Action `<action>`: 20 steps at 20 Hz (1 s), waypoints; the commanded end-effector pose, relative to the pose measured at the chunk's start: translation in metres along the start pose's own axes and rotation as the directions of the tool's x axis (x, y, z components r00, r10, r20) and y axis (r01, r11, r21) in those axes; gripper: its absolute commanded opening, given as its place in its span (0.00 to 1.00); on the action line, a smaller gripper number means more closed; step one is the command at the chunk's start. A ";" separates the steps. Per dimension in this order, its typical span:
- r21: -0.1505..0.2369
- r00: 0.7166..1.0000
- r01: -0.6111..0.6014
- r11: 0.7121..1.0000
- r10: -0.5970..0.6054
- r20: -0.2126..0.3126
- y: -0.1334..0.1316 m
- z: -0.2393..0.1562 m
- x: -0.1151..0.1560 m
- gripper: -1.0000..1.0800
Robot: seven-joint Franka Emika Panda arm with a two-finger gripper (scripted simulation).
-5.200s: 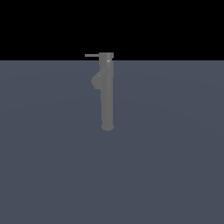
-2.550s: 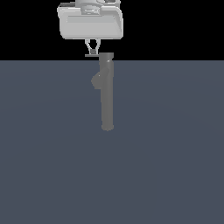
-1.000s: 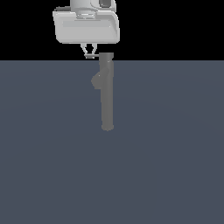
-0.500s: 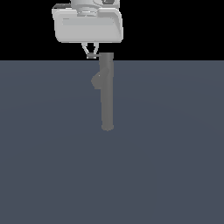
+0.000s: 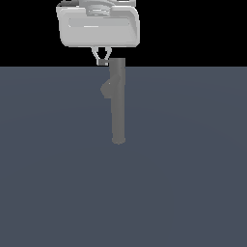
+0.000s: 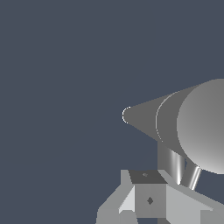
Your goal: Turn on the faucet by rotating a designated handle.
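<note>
The faucet (image 5: 117, 103) is a tall dark-grey column with a rounded spout bump (image 5: 107, 89) on the side toward the exterior view's left. My light-grey gripper (image 5: 102, 61) hangs above it, just to the exterior view's left of the cap (image 5: 117, 61). Its fingers narrow to a point at cap height and look shut. The handle (image 6: 175, 165) shows in the wrist view as a short shiny rod leaving the cap (image 6: 203, 127) and ending behind my fingertips (image 6: 148, 199). In the exterior view only a small dark stub shows at the tips.
A flat blue-grey ground (image 5: 58, 183) spreads around the faucet's base (image 5: 117, 141), with black background above the horizon. Nothing else stands in view.
My gripper has shifted toward the exterior view's right and slightly down, closer to the cap. The handle, once a long rod pointing to the exterior view's left, now looks much shorter.
</note>
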State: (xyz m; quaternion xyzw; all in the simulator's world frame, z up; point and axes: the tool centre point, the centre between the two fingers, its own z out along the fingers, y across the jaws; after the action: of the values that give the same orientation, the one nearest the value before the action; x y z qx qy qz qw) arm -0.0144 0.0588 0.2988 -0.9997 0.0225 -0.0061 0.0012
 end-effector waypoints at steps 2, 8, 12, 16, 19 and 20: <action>-0.001 1.000 -0.004 1.000 0.004 0.005 0.016 -0.001 -0.008 0.00; -0.002 1.000 -0.003 1.000 0.003 0.011 0.043 -0.002 -0.021 0.00; 0.001 1.000 0.021 1.000 -0.021 0.005 0.035 0.000 -0.011 0.00; -0.001 1.000 0.009 1.000 -0.009 0.009 0.062 -0.001 -0.004 0.00; -0.002 1.000 0.000 1.000 0.000 0.011 0.082 -0.002 0.001 0.00; -0.003 1.000 -0.003 1.000 0.003 0.012 0.088 -0.002 0.003 0.00</action>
State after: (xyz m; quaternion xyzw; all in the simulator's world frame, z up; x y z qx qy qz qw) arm -0.0280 0.0155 0.2987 -0.9999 -0.0061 0.0101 0.0044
